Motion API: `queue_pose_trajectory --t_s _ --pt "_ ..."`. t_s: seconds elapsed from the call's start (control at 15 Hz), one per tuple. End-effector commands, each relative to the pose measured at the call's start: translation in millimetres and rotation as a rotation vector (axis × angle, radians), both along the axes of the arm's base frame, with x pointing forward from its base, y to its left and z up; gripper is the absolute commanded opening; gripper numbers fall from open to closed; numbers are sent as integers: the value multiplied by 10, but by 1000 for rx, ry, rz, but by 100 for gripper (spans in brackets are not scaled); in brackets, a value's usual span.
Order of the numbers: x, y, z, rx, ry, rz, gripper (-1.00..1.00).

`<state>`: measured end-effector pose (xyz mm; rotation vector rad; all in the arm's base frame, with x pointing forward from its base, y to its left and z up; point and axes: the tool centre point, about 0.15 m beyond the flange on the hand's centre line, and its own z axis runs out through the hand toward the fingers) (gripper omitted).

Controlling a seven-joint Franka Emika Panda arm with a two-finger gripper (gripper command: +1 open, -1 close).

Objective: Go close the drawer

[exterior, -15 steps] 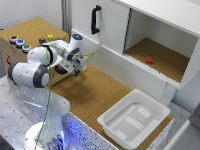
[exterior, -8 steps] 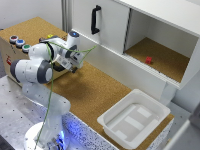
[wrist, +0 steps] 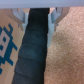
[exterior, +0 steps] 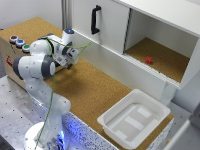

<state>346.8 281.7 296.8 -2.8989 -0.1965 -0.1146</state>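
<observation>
The cork-topped wooden box (exterior: 11,52) with coloured buttons (exterior: 20,43) stands at the exterior view's left. My arm covers its drawer there. My gripper (exterior: 69,61) is around the handle of the box's open drawer. In the wrist view the drawer's dark handle (wrist: 34,47) fills the middle, running between my two fingertips (wrist: 20,18). The light-wood drawer front (wrist: 9,47) with a blue print lies on one side of it and cork floor (wrist: 67,50) on the other. The jaws stand apart, one on each side of the handle, and are clamped on it.
A large white cabinet (exterior: 110,25) with a black handle (exterior: 94,19) stands behind, its open compartment holding a small red block (exterior: 148,60). A white plastic tub (exterior: 134,119) sits on the cork table (exterior: 90,90) at the exterior view's right front.
The gripper has shifted a little toward the exterior view's left, closer against the box. The drawer has moved with it, sliding in toward the box.
</observation>
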Motion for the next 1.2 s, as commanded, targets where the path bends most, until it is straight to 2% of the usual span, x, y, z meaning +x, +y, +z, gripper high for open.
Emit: queue_pose_trajectory --t_s 0.0,0.07,0.13,0.8,1.0,1.13 --pt "69 481 -253 17 23 20 -100" --pt "53 518 -249 20 22 18 -100" --pt "27 561 -221 19 14 6 100" --pt "-193 618 327 33 -124 -48 100" --pt "-235 635 506 23 -162 -43 100" --pt "-295 635 689 -13 -198 -38 100"
